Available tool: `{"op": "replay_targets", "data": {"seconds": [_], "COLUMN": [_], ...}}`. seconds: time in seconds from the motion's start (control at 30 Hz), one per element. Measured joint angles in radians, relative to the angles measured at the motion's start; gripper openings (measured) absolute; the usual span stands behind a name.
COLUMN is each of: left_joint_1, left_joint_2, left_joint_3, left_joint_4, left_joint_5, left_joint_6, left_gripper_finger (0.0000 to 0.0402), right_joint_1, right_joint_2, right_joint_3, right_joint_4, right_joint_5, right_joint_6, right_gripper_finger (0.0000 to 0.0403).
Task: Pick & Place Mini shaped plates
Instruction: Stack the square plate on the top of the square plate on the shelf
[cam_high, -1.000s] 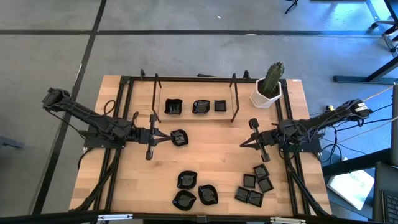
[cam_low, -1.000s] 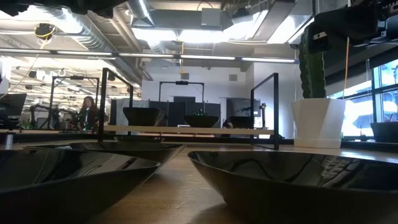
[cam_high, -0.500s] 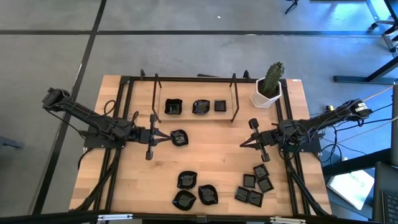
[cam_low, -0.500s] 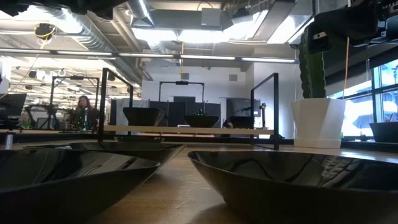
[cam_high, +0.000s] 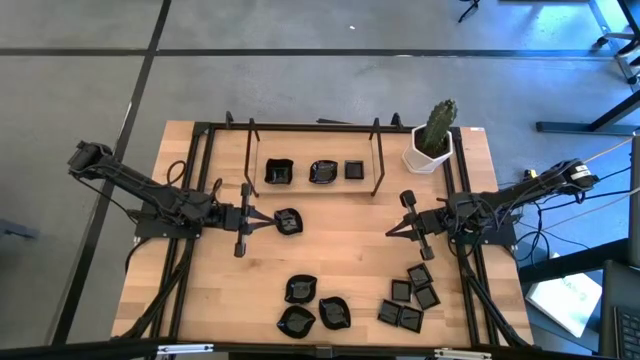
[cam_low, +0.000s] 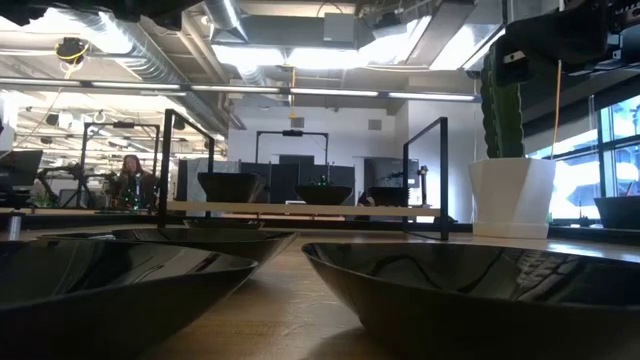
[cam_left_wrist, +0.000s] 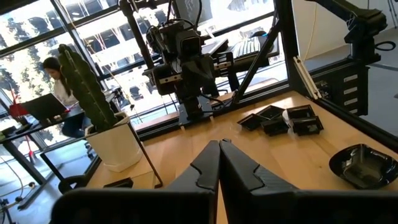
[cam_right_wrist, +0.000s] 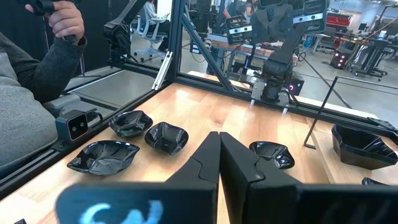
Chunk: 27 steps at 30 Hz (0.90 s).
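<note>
Glossy black wavy plate (cam_high: 288, 221) sits just beyond your pinched-shut, empty left gripper (cam_high: 262, 223); advance closed and you pass high over it.

The whole table (cam_high: 330, 250) is seen straight down from well above in the high view, while from board height the low view is aimed level across it, with two black dishes (cam_low: 470, 290) pressed close to the lens. Each wrist view is directed forward past its own shut fingers: ahead of the left gripper (cam_left_wrist: 219, 163) the right arm (cam_left_wrist: 186, 68) is caught, and ahead of the right gripper (cam_right_wrist: 219, 160) the left arm (cam_right_wrist: 277, 43), so the mid-table strip is shared.
</note>
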Motion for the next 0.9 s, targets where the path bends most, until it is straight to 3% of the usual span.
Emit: {"op": "replay_targets", "data": {"seconds": [0.53,0.9], "left_joint_1": [0.000,0.000], "left_joint_2": [0.005,0.132], "left_joint_3": [0.000,0.001], "left_joint_4": [0.015,0.172], "left_joint_5": [0.000,-0.006], "left_joint_6": [-0.011,0.036], "left_gripper_finger": [0.0003,0.0002], "right_joint_1": [0.000,0.000], "right_joint_2": [0.000,0.000], "right_joint_3": [0.000,0.000], "right_joint_4": [-0.005,-0.005], "right_joint_5": [0.000,0.000], "right_joint_6": [0.002,0.004], "right_gripper_finger": [0.0009,0.0009]}}
